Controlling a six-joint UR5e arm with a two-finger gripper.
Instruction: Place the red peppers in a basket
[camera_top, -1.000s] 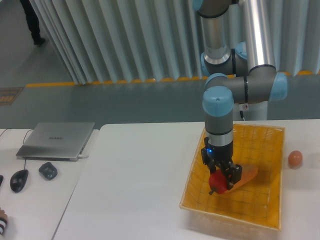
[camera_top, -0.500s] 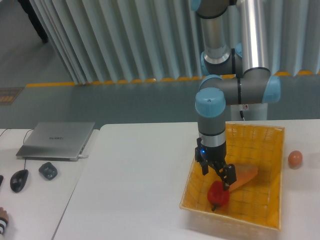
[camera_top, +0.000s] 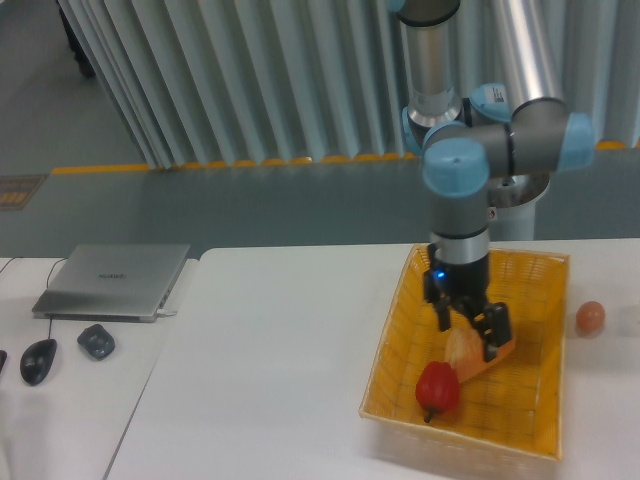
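The red pepper lies on the floor of the yellow wicker basket, near its front left corner, stem pointing down toward the front. My gripper is open and empty. It hangs above the middle of the basket, up and to the right of the pepper and apart from it. It is over the tan triangular bread piece, which also lies in the basket.
A small orange-pink egg-like ball sits on the white table right of the basket. A closed grey laptop, a dark mouse and a small grey object lie on the left table.
My gripper let go of the pepper, which now rests in the basket. The gripper then rose and moved right, over the bread piece.
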